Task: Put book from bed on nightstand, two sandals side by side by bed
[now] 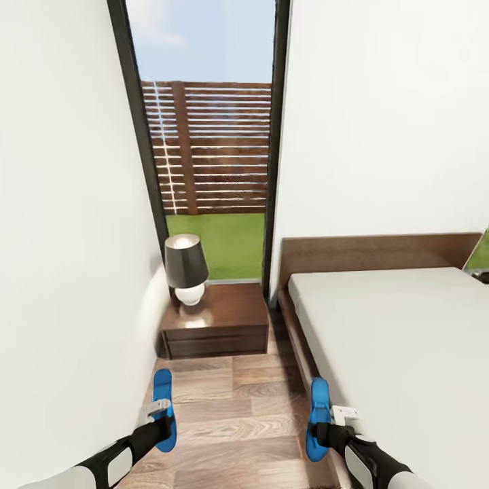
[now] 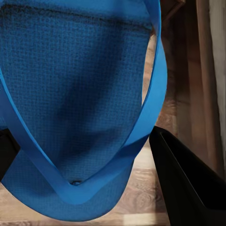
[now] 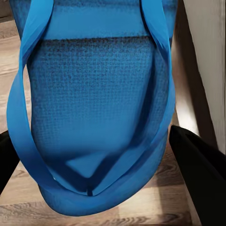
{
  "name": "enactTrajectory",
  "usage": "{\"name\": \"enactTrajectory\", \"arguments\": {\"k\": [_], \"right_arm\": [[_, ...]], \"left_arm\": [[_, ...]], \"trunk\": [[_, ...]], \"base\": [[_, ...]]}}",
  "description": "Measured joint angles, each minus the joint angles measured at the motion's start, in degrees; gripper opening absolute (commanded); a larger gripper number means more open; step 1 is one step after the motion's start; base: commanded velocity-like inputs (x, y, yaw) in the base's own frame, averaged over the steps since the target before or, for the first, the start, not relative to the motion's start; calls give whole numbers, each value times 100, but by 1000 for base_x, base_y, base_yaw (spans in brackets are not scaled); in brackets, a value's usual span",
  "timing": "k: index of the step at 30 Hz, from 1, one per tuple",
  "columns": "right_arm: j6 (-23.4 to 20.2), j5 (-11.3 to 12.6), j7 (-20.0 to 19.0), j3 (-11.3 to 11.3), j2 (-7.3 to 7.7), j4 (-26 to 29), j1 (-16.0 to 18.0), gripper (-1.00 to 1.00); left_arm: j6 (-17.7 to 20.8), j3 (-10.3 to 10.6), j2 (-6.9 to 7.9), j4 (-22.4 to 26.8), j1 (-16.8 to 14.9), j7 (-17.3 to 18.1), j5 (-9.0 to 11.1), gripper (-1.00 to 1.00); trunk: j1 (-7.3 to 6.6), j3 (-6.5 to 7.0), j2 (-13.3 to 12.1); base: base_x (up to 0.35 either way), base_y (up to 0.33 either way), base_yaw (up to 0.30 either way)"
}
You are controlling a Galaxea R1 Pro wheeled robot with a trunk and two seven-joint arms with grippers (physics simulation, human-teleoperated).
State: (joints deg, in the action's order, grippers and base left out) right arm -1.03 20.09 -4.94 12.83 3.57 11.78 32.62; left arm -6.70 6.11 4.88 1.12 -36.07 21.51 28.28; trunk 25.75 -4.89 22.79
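Both grippers were clamped on sandals: left gripper (image 1: 161,422) held the left sandal (image 1: 163,407), right gripper (image 1: 324,429) the right sandal (image 1: 316,418), each carried heel-forward over the floor (image 1: 238,414), presumably for setting down together beside the bed (image 1: 401,339). Nightstand (image 1: 217,319) stood ahead.

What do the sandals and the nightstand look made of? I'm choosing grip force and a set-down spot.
Each sandal looks like matte foam or rubber: the footbed shows a fine woven-like texture under smooth straps. The nightstand looks like dark wood with a glossy finish; its top mirrors the lamp.
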Motion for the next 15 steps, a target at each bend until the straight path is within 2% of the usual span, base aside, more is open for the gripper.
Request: {"name": "enactTrajectory", "arguments": {"k": [15], "right_arm": [[-41,-1,-10,-13,10,94,3,-100]], "left_arm": [[-5,-23,-13,104,-7,14,-18,-100]], "trunk": [[0,1,0]], "base": [[0,10,-300]]}}
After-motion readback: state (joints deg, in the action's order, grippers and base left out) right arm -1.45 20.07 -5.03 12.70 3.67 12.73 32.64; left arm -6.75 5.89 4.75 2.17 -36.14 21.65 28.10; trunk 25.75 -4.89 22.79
